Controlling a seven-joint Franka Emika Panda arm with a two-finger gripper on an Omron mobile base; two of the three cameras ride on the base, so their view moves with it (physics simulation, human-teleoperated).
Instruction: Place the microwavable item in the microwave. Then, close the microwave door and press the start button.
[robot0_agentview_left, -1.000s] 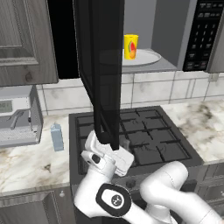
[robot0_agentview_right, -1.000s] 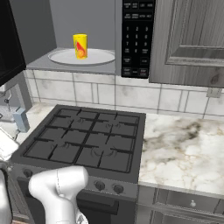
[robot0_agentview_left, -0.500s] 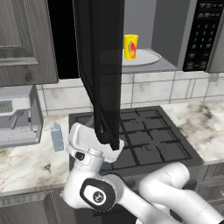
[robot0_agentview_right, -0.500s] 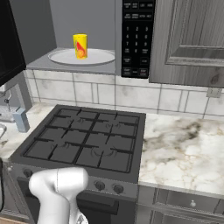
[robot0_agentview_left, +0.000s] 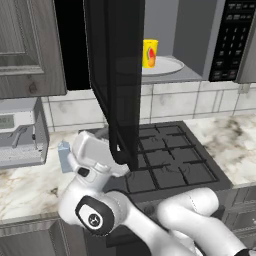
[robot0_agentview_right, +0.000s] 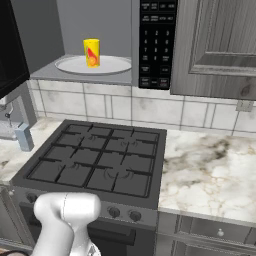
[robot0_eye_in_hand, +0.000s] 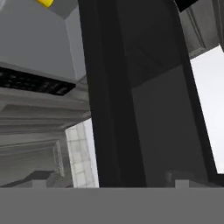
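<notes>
From the left base view I see the yellow cup (robot0_agentview_left: 149, 53) already on the microwave (robot0_agentview_left: 190, 40) turntable, up and right of my end effector (robot0_agentview_left: 116, 159), whose grip I cannot tell; the right base view confirms it; the hand view faces the open microwave door (robot0_eye_in_hand: 144, 96), unclosed, start unpressed.

White rounded arm (robot0_agentview_left: 185, 220) w/ dark joint caps.

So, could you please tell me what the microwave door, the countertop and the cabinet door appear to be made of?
The microwave door looks like a glossy black frame around dark tinted glass. The countertop looks like polished marble or a marble-look stone, pale with grey-brown veining. The cabinet door looks like grey-stained wood with a matte finish, judging by its streaky grain and knots.
</notes>
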